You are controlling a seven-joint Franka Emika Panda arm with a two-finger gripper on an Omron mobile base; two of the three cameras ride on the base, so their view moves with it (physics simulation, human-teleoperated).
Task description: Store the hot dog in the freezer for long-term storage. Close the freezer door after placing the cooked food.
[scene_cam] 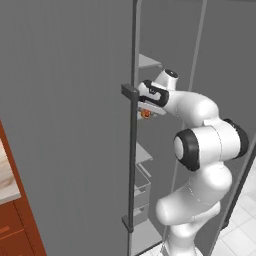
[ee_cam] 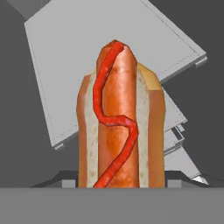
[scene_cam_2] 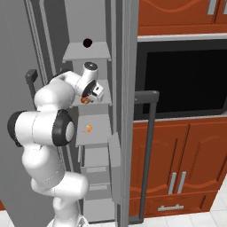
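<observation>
Holding hot dog (ee_cam: 118, 122) in pincer (scene_cam: 146, 111), in front of open freezer (scene_cam_2: 93, 128).

even, flat rendered light in all three views, moderately bright, with no clear single source. shadows are faint: the freezer (scene_cam_2: 95, 133) interior shades slightly darker toward the back, and its white shelves stay pale grey. no glare, only a soft sheen on the arm's white shells. edges are crisp but slightly jagged, without blur or edge distortion. the hot dog (ee_cam: 119, 122) close up looks sharp, smoothly shaded.
</observation>
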